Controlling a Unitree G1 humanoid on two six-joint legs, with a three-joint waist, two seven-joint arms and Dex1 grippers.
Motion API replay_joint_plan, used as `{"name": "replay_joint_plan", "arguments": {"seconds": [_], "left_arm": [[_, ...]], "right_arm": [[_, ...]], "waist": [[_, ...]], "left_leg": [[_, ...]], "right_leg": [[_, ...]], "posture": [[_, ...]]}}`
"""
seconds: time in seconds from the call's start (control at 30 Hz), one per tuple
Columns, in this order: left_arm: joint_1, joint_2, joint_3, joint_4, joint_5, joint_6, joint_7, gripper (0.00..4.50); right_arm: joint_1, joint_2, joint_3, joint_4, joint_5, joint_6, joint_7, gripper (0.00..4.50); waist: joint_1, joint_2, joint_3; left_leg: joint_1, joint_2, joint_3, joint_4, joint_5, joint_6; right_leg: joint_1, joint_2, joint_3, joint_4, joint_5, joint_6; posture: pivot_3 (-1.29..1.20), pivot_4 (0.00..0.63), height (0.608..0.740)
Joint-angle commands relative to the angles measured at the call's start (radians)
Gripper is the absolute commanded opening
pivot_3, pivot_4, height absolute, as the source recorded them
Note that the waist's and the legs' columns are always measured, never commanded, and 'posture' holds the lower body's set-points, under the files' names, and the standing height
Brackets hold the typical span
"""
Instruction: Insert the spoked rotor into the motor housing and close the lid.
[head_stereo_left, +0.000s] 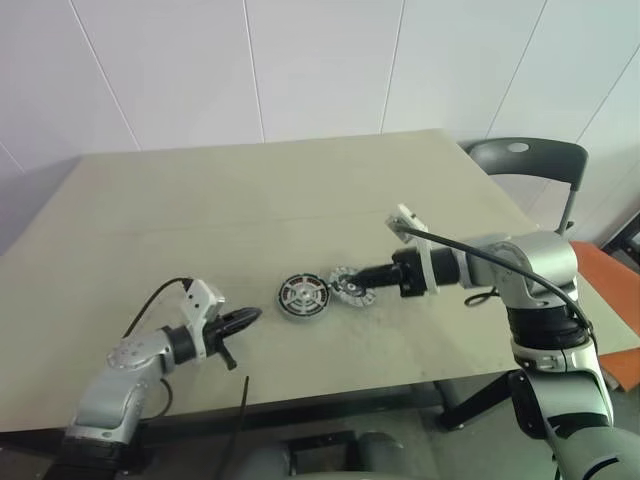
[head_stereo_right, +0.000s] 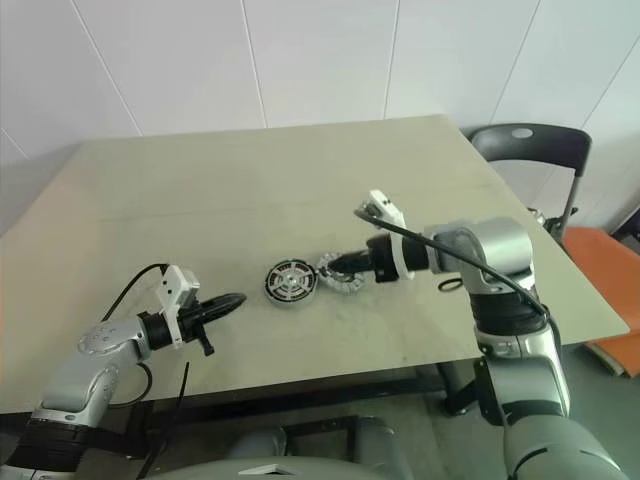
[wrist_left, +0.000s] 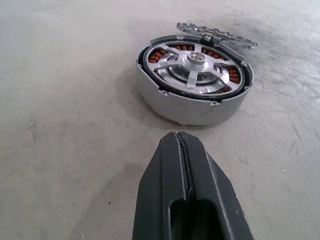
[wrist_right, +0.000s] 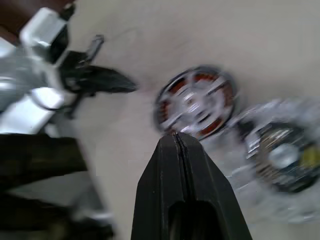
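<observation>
The motor housing (head_stereo_left: 303, 297) lies flat on the table with its open face up, showing copper windings and a silver spoked centre (wrist_left: 195, 75). Just to its right, the grey notched lid (head_stereo_left: 350, 289) rests tilted, one edge on the housing's rim (wrist_left: 217, 34). My right gripper (head_stereo_left: 368, 277) is shut and empty, with its tips above the lid. My left gripper (head_stereo_left: 250, 316) is shut and empty too, low over the table a short way left of the housing and pointing at it. The spoked rotor is in the housing.
The beige table (head_stereo_left: 250, 200) stretches far behind the parts. A dark chair (head_stereo_left: 530, 160) stands at its right corner, with an orange seat (head_stereo_left: 610, 290) beside it. The table's front edge runs close under my left arm.
</observation>
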Motion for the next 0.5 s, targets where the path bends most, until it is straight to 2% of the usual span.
{"name": "replay_joint_plan", "arguments": {"seconds": [0.03,0.13,0.33,0.5], "left_arm": [[-0.053,-0.022,0.039,-0.036,-0.053,-0.028,-0.015,0.0],[-0.105,-0.028,0.032,-0.027,-0.062,-0.023,-0.026,0.0],[-0.277,-0.051,-0.094,0.124,0.056,-0.049,-0.044,0.0],[-0.366,-0.073,-0.193,0.265,0.159,-0.085,-0.075,0.0]], "right_arm": [[0.069,0.041,-0.088,0.002,0.115,0.067,-0.134,0.02],[0.104,0.091,-0.15,0.051,0.176,0.067,-0.279,0.02],[0.161,0.217,-0.295,0.153,0.177,0.067,-0.599,0.02],[0.179,0.285,-0.382,0.154,0.227,0.067,-0.758,0.02]], "waist": [[-0.001,-0.001,0.0],[-0.004,0.0,0.0],[-0.004,0.0,0.0],[-0.007,-0.001,-0.001]], "left_leg": [[0.0,0.0,0.0,0.0,0.0,0.0],[0.001,0.0,0.0,0.0,0.0,0.0],[0.002,0.001,0.001,0.001,0.0,0.0],[0.001,-0.001,0.002,0.001,0.0,0.001]], "right_leg": [[0.0,0.0,0.0,0.0,0.0,0.0],[0.0,0.001,0.0,0.001,0.0,0.001],[0.002,0.003,-0.001,0.002,0.0,0.001],[0.001,0.003,0.001,0.001,0.002,-0.002]], "posture": [[0.0,0.0,0.74],[0.0,0.0,0.74],[0.0,0.0,0.74],[0.0,0.0,0.74]]}}
